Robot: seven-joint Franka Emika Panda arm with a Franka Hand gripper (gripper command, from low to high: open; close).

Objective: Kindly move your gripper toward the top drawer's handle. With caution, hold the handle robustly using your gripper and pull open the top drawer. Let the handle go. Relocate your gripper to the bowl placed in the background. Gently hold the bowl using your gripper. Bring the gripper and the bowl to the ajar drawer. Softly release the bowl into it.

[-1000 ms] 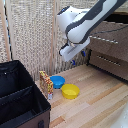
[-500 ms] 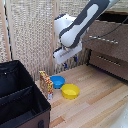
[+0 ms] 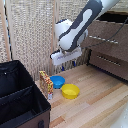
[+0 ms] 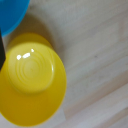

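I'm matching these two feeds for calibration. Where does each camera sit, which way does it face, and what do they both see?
Exterior view: off the arm, above floor level, facing the woven screen; shows the white arm and pincer above the blue bowl and yellow bowl.
Wrist view: on the wrist, looking straight down at the wooden floor; none of the robot clearly shows.
Shared: both bowls, the yellow one filling much of the wrist view's left half.

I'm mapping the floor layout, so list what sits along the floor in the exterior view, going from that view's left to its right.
Black fabric box → small patterned carton → blue bowl → yellow bowl → dark wooden dresser. The hand hangs above the bowls.
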